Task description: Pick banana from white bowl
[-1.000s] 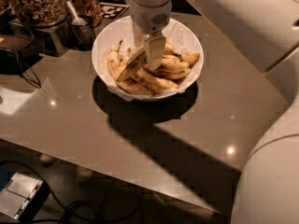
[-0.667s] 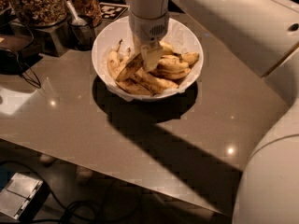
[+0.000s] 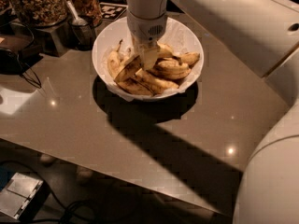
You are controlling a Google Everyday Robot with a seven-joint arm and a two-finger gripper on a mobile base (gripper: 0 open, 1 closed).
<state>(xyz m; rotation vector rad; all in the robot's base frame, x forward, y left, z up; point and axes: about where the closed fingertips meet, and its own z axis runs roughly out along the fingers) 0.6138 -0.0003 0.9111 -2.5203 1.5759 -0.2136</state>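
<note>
Camera view is showing me the pincer [image 3: 147,56] hanging straight down into the white bowl [image 3: 103,40], its tip sitting among the fruit just left of the bowl's middle. I am not able to tell whether it is released or clenched, because the wrist housing and the pile are hiding the tip. The bowl is standing toward the far side of the tan surface [image 3: 140,143], with glass jars [image 3: 37,3] of nuts and a metal scoop [image 3: 77,20] off to its far left.

The banana [image 3: 158,82] I am reading as the task's own is lying between the pincer's fingers, across the middle of the bowl. It is the long curved one running through the pincer, from near left to far right, resting among shorter bananas [image 3: 114,62] and touching its neighbours. I am judging this by length alone, since its marks are not showing clearly.

I am expecting it to be light but soft, with ripe flesh under a thin skin, bruising or splitting if squeezed hard. The skin is looking smooth and a little slick, and the curve will be tending to roll it. I am thinking the best hold is across the middle of its length, where it is thickest and balances, pressing gently. Grabbing near an end is risking a swing or a tear, and reaching deep is risking catching a neighbour as well.
</note>
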